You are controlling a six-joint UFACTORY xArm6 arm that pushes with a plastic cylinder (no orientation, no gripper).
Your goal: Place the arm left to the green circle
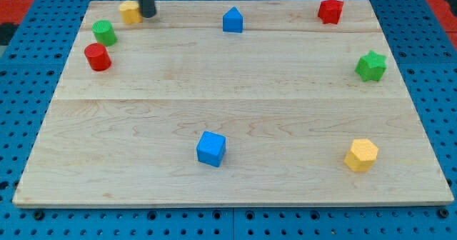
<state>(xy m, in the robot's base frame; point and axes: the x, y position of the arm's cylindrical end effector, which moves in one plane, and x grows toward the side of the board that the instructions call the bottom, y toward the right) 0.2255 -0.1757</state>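
Note:
The green circle (104, 32) is a short green cylinder at the view's upper left of the wooden board (235, 118). My tip (148, 15) is the lower end of a dark rod coming down from the view's top. It stands to the right of and slightly above the green circle, right beside a yellow block (130, 12) that lies on its left. A red cylinder (97, 57) sits just below the green circle.
A blue house-shaped block (233, 20) sits at top centre, a red star (330, 11) at top right, a green star (371, 66) at the right edge. A blue cube (211, 148) and a yellow hexagon (361, 155) lie near the bottom. Blue pegboard surrounds the board.

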